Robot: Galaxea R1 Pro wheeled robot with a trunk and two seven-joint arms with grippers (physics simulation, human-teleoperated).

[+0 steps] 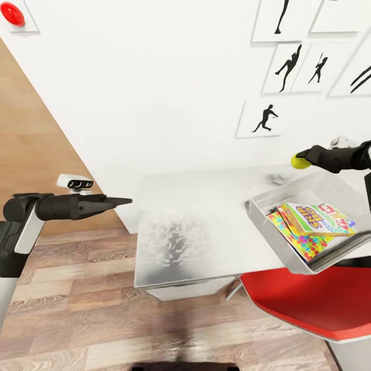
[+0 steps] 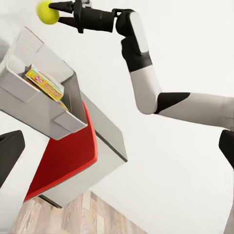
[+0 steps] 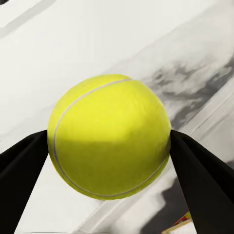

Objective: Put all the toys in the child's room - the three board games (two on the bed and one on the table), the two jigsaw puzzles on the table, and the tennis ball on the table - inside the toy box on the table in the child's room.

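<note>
My right gripper (image 1: pixel 300 160) is shut on the yellow-green tennis ball (image 1: pixel 298 161), held in the air just above the far rim of the toy box (image 1: pixel 304 191). From the right wrist the tennis ball (image 3: pixel 109 136) is very close, with a black finger (image 3: pixel 19 178) pressed on each side. The light grey toy box sits at the right end of the table (image 1: pixel 196 226), hanging over its edge. Inside lie a yellow-red-green board game (image 1: pixel 314 219) and, under it, a multicoloured jigsaw puzzle (image 1: pixel 301 246). My left gripper (image 1: pixel 126 201) hovers open and empty off the table's left end.
A red chair seat (image 1: pixel 309 304) lies below the toy box, at the table's right front. The white wall behind carries black silhouette pictures (image 1: pixel 288 67) and a red round button (image 1: pixel 13 14). Wood-plank floor (image 1: pixel 77 309) spreads to the left and front.
</note>
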